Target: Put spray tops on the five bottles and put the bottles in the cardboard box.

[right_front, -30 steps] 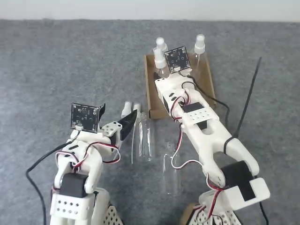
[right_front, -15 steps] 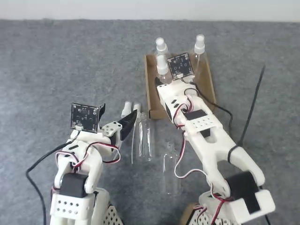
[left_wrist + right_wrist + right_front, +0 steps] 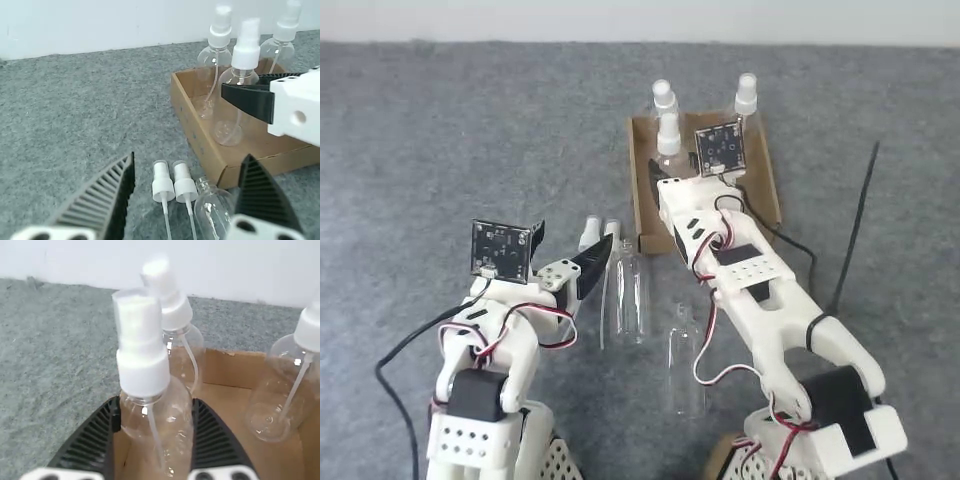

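The cardboard box (image 3: pixel 638 205) lies at the far middle of the table. Three clear bottles with white spray tops stand upright in it. My right gripper (image 3: pixel 665 168) is shut on one of them, the near-left bottle (image 3: pixel 669 138), held by its body (image 3: pixel 150 375) between the black fingers (image 3: pixel 100 440). The other two bottles (image 3: pixel 664 98) (image 3: pixel 747 95) stand at the box's far side. My left gripper (image 3: pixel 190 159) hangs open over two loose spray tops (image 3: pixel 160 182) (image 3: pixel 184 185) and an uncapped bottle (image 3: pixel 215 200) lying on the table.
A second uncapped bottle (image 3: pixel 685 368) lies on the grey felt between the two arm bases. A black cable (image 3: pixel 850 230) runs along the right side. Open felt stretches to the left of the box.
The right arm has shifted the held bottle a little to the right and nearer within the box. The left arm has not moved.
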Motion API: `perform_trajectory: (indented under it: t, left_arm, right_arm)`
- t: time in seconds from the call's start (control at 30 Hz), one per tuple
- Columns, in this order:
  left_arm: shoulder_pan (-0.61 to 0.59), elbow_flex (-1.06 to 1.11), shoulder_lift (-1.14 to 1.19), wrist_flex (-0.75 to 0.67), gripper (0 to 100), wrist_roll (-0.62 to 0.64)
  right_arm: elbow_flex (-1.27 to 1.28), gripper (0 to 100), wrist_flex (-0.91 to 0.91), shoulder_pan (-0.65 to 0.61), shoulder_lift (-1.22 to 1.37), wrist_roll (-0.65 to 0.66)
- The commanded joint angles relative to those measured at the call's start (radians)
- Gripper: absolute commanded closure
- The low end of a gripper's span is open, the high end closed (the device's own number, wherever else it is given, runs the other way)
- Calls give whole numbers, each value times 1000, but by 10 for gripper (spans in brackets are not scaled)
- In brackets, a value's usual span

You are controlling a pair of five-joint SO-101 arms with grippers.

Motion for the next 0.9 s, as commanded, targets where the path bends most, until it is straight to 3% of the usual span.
perform_trajectory:
  t: [0.0,0.4,0.87]
  left_arm:
    - [-3,-5,-12,-28,692,2]
    - [-3,-5,-12,-28,692,2]
    - [-3,-5,-12,-28,692,2]
  right_arm:
    - [-12,993,-51,-7,-59,-15]
    - [-12,993,-173,-8,33,-12]
    - [-12,993,-79,-39,38,-20]
